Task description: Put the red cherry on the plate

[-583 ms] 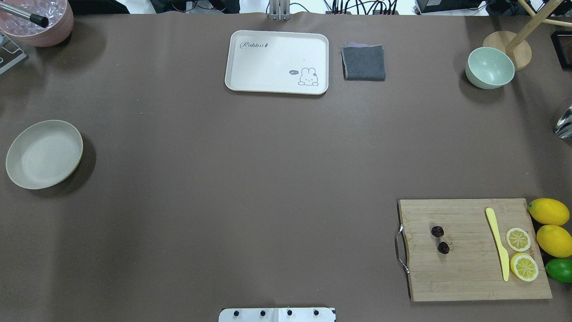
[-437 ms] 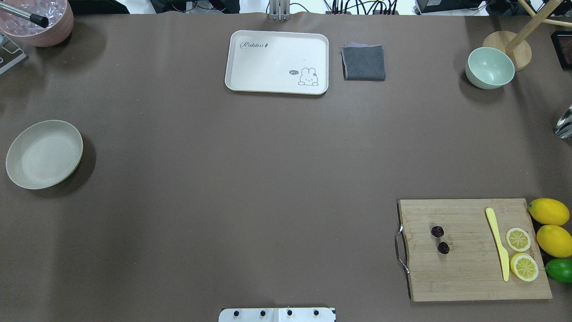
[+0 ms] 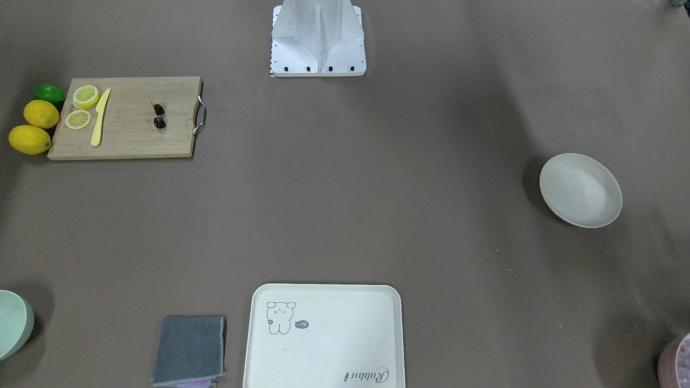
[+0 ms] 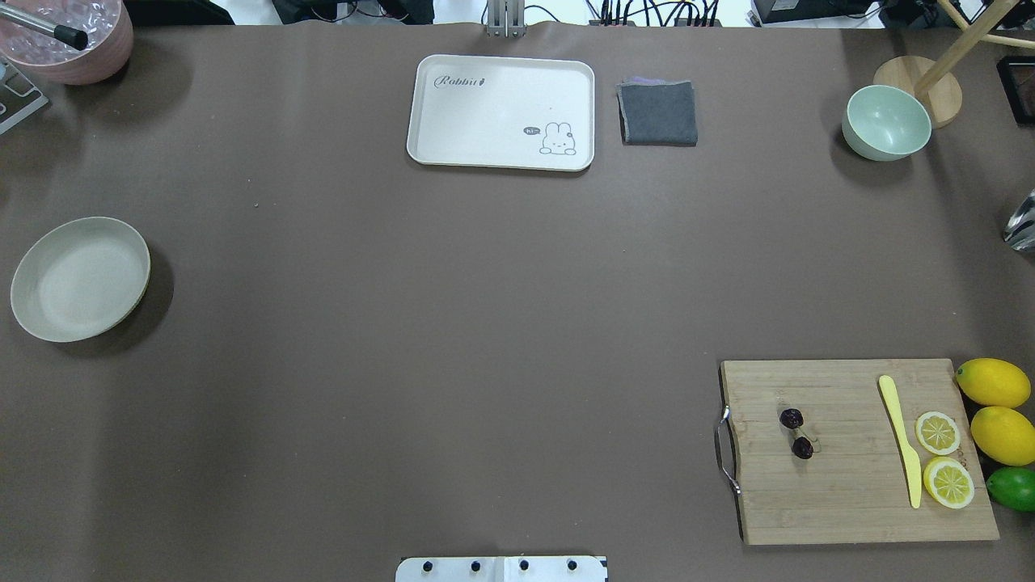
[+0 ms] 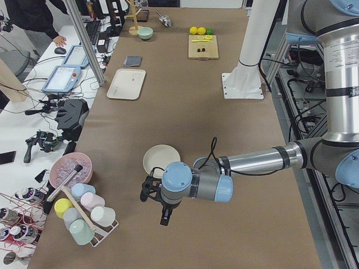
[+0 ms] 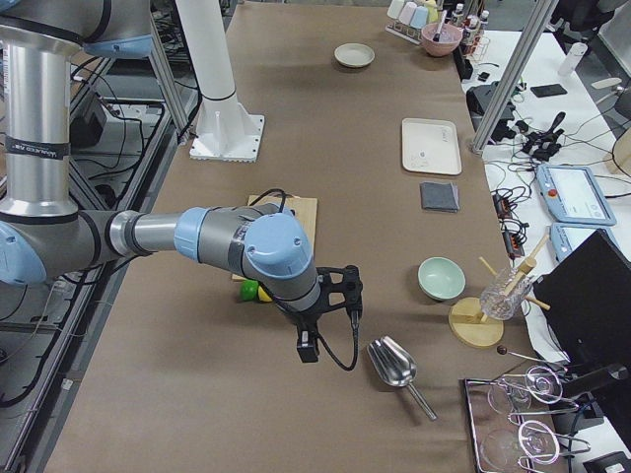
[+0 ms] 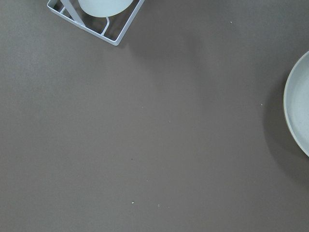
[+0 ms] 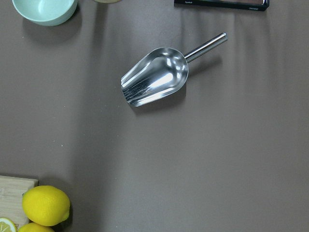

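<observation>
- Two red cherries lie on the wooden cutting board [image 4: 849, 493], toward its handle end. The board sits near the corner where the robot's edge of the tabletop [image 4: 485, 323] meets the right end.
- On the same board, a yellow knife [image 4: 900, 440] and two lemon slices [image 4: 938, 432] lie apart from the cherries, toward the right end.
- The plate [image 4: 81, 279] sits toward the tabletop's left end, about midway along it and well apart from the cherries.
- The left claw [image 5: 168, 207] hangs over the left end, just beyond the plate and near a rack of cups [image 5: 84, 216]. It shows only from the side, so I cannot tell whether it is wide or narrow.
- The right claw [image 6: 313, 326] hangs over the right end, between the lemons [image 6: 254, 292] and a metal scoop [image 6: 392, 363]. Here too I cannot tell its state.
- A rabbit tray [image 4: 501, 111] and a grey cloth [image 4: 658, 113] lie along the far edge, and a green bowl [image 4: 886, 123] stands toward the far right corner.
</observation>
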